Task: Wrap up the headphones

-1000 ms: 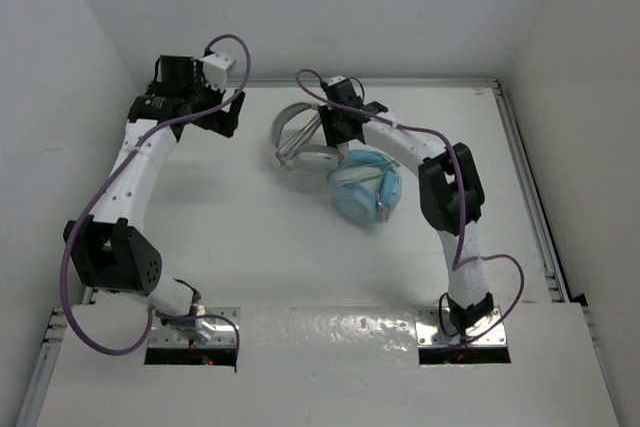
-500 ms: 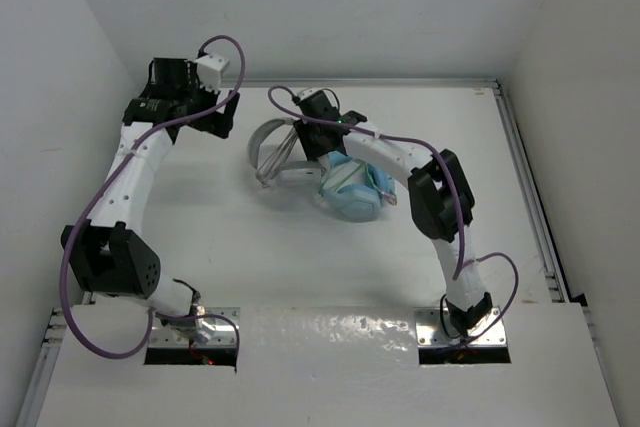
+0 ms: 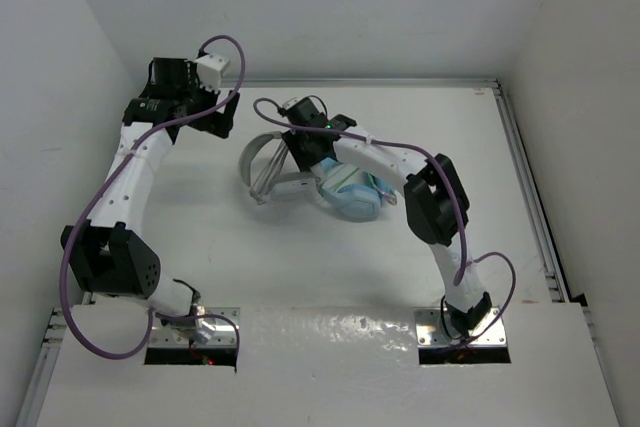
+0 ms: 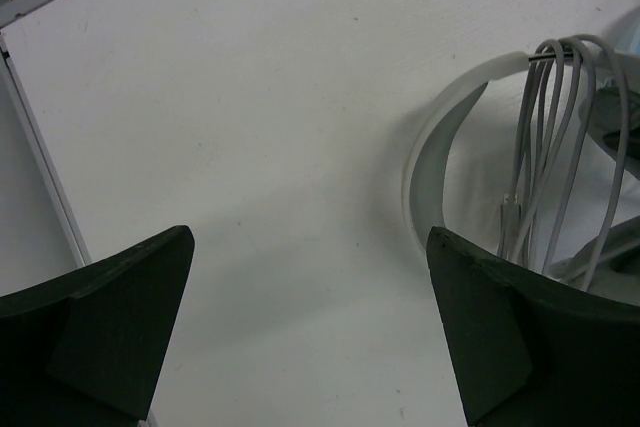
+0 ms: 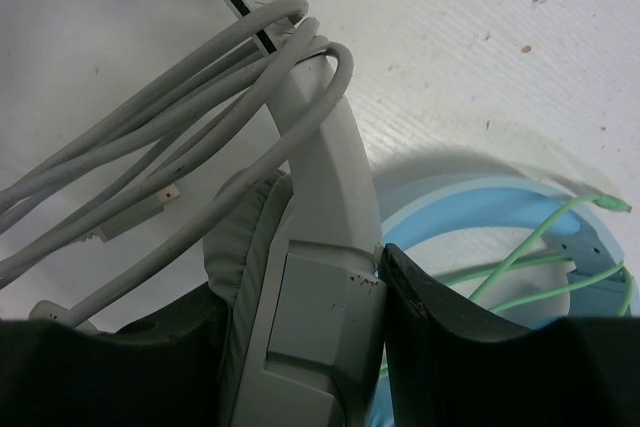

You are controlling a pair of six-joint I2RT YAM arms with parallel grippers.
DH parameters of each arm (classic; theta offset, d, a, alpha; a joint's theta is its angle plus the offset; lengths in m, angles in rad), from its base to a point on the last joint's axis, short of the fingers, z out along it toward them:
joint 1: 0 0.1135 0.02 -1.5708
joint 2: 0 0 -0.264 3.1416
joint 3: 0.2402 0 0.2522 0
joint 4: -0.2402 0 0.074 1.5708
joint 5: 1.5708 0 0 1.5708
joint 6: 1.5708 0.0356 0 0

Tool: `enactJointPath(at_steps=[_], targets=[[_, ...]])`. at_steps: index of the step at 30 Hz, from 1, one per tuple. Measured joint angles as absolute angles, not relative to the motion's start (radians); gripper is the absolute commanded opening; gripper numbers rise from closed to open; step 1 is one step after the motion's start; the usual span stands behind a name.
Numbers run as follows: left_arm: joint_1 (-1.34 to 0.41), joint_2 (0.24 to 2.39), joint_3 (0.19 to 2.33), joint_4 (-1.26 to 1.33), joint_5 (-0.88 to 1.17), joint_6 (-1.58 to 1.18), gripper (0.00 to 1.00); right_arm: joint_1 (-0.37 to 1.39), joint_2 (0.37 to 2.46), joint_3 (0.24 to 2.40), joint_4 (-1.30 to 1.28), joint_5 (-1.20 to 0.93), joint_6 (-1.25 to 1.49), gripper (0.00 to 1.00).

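The white-and-grey headphones (image 3: 262, 159) lie at the back middle of the table, their whitish cable (image 5: 150, 172) looped several times round the headband. My right gripper (image 3: 300, 145) is shut on the headphones' arm just above an ear cup (image 5: 320, 327). In the right wrist view the grey ear pad (image 5: 240, 247) sits against the left finger. My left gripper (image 3: 222, 115) is open and empty, hovering left of the headband (image 4: 425, 162), which shows in the left wrist view with the cable loops (image 4: 560, 147).
Light blue headphones (image 3: 350, 190) with a green cable (image 5: 520, 257) lie right beside the white ones, touching them. The table's metal edge rail (image 4: 45, 187) runs at the far left; side walls stand close on both sides.
My right gripper has dragged the white headphones leftward, towards the left gripper; the blue headphones shifted left with them. The left arm has hardly moved.
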State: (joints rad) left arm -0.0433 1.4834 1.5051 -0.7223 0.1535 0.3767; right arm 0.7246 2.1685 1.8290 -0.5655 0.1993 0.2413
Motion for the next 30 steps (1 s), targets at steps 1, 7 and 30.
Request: enactJointPath(at_steps=[1,7,30], targets=[[-0.043,1.483,1.505,-0.722,0.154,0.377,1.00,0.730,2.168,1.832,-0.579,0.200,0.239,0.00],[-0.039,1.483,1.505,-0.722,0.154,0.379,1.00,0.759,2.169,1.839,-0.610,0.202,0.234,0.00],[-0.016,1.463,1.490,-0.723,0.159,0.387,1.00,0.855,2.210,1.662,-0.450,0.118,0.352,0.46]])
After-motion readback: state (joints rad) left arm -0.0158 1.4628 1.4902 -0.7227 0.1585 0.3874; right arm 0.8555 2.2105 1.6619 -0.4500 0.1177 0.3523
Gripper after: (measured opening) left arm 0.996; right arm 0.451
